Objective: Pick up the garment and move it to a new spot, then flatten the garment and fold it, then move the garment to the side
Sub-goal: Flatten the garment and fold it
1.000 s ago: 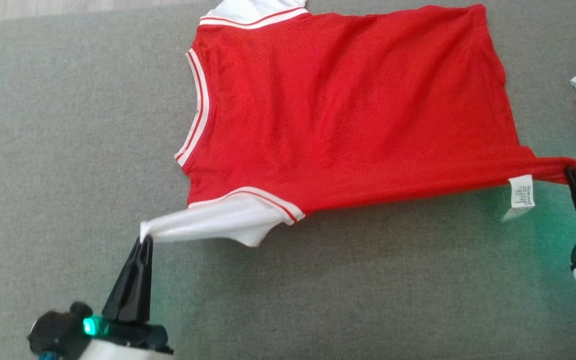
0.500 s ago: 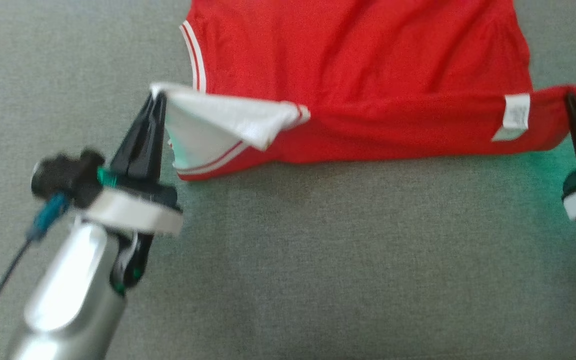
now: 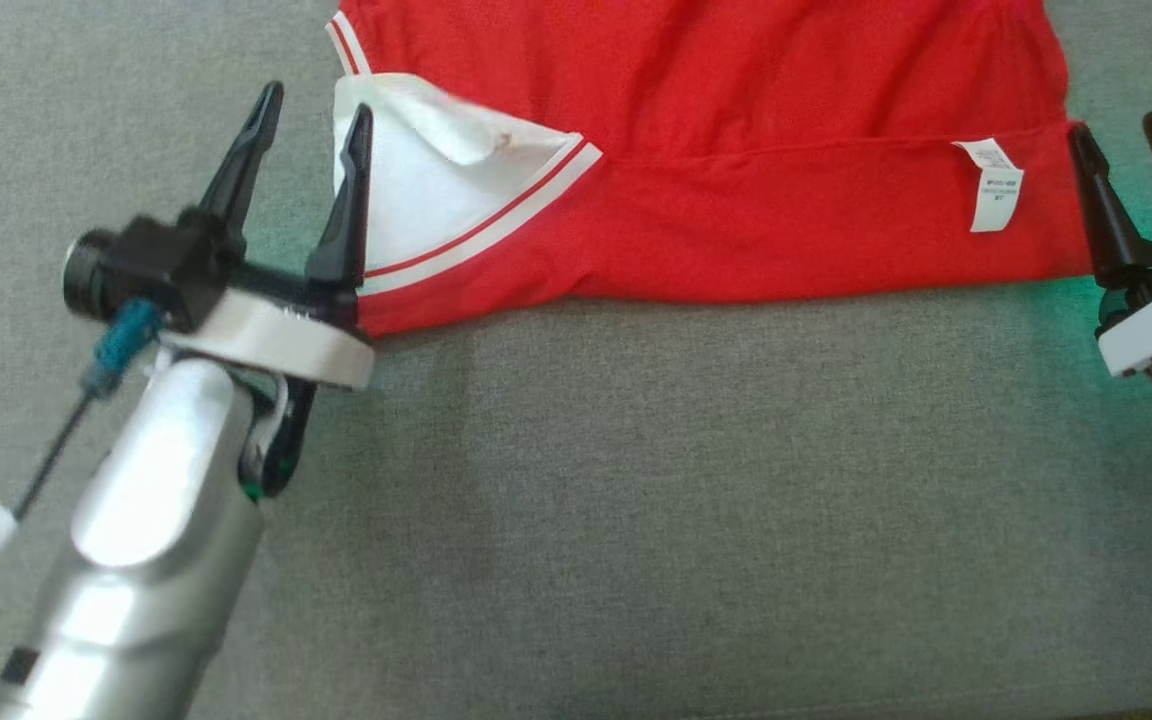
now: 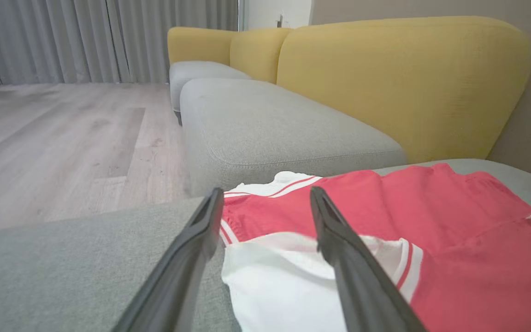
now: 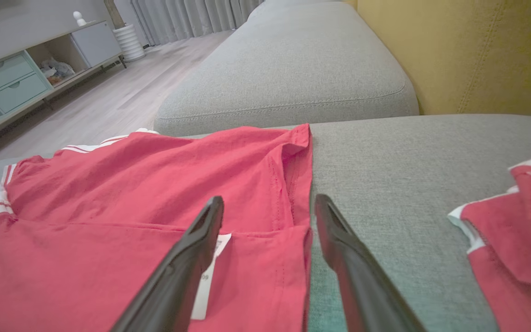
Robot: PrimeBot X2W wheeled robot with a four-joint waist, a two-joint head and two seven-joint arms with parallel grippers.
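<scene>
Garment (image 3: 736, 150) is lying flat, one fold laid. Left gripper (image 3: 317, 100) and right gripper (image 3: 1116, 125) are gaping, empty. Side move likely pending.

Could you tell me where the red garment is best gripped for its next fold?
Probably the red garment at the two corners of its folded near edge: left gripper by the white sleeve, right gripper by the care label. Approach low from the robot's side; that doubled edge lies flat facing both open grippers.
</scene>
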